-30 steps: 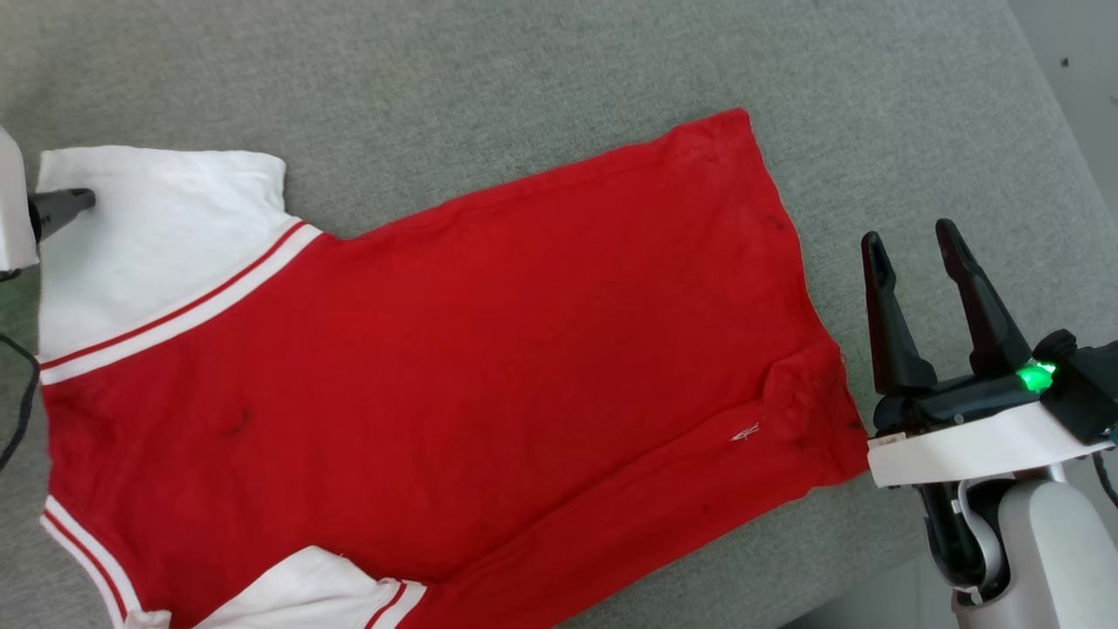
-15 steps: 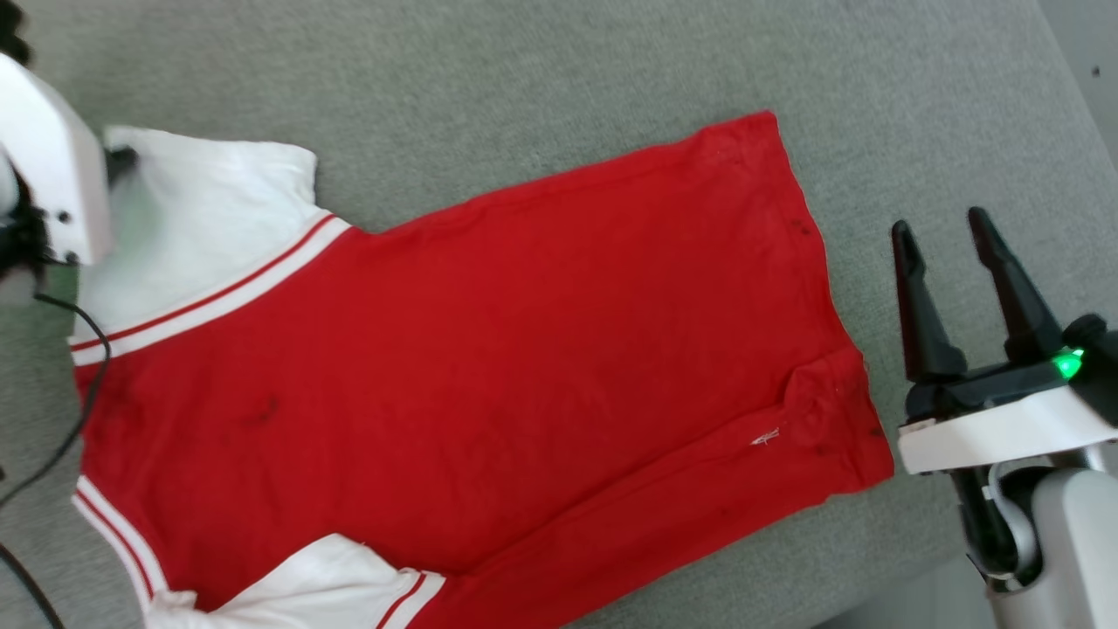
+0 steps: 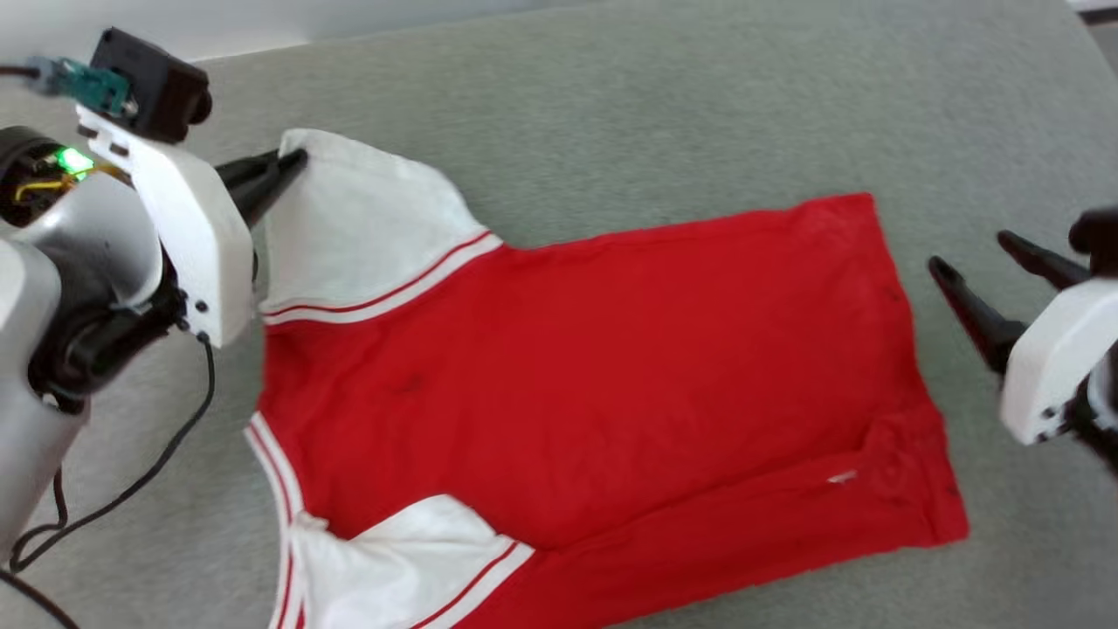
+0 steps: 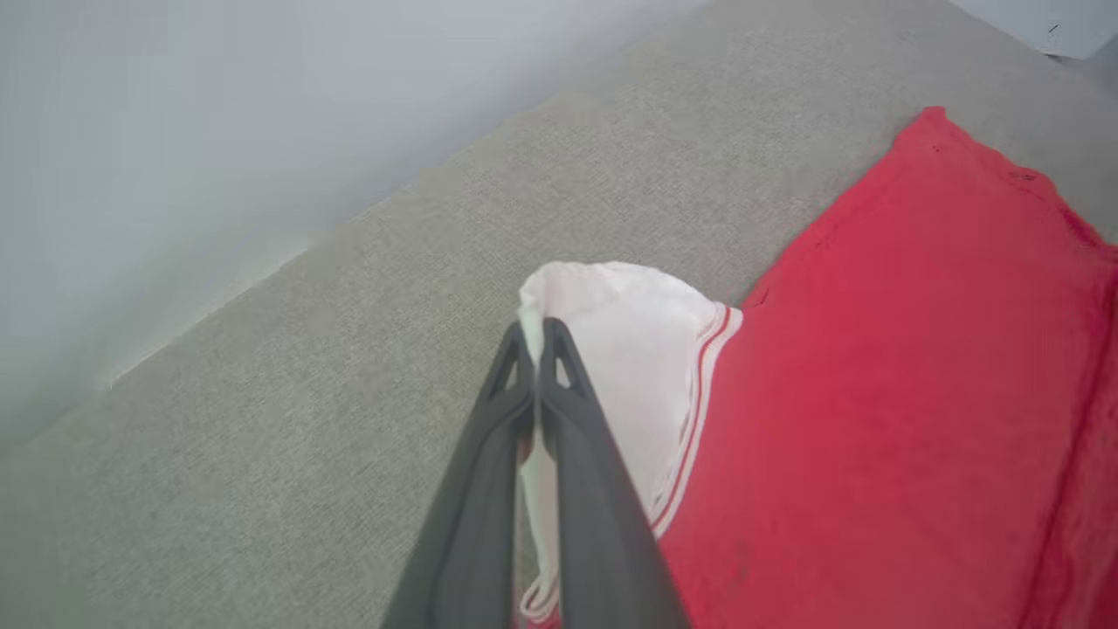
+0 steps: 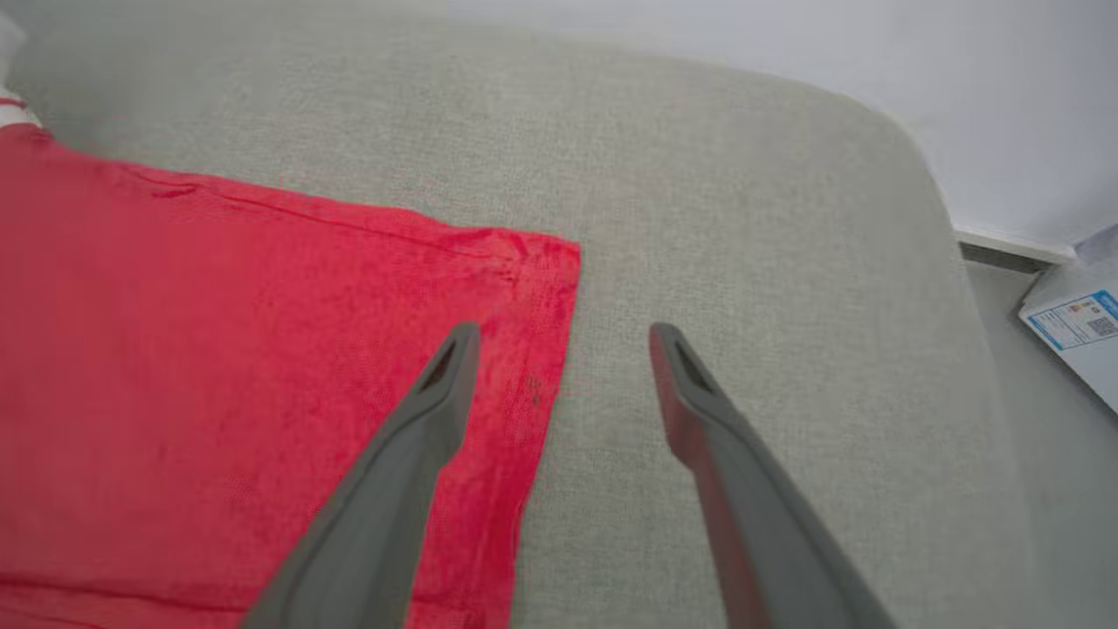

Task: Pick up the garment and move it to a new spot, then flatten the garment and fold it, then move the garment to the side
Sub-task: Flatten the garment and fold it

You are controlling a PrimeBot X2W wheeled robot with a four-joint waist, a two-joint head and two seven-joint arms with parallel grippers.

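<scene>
My left end effector [image 3: 293,162] is pressed together on the outer edge of the shirt's [image 3: 611,367] white sleeve [image 4: 629,349], and that thin pinch is my main worry. If I pull up or sideways now, the hem of the sleeve could slide out from between the fingers. With only this one corner held, the red body would drag and bunch instead of travelling flat. My right end effector [image 5: 563,336] is spread wide and holds nothing, poised just past the far corner of the bottom hem [image 5: 541,262], both fingers above bare cushion [image 3: 611,105]. Until it closes on that corner, the weight is lopsided. The black cable [image 3: 175,437] hanging from my left arm trails just beside the neck end of the shirt and could snag a fold. The shirt lies spread across the middle of the cushion, collar end toward my left and hem toward the right. I cannot tell whether the second sleeve [image 3: 419,550] overhangs the cushion's near edge. There is bare room along the far edge by the wall [image 4: 218,105] and past the hem toward the rounded right corner, where the cushion drops to the floor.
</scene>
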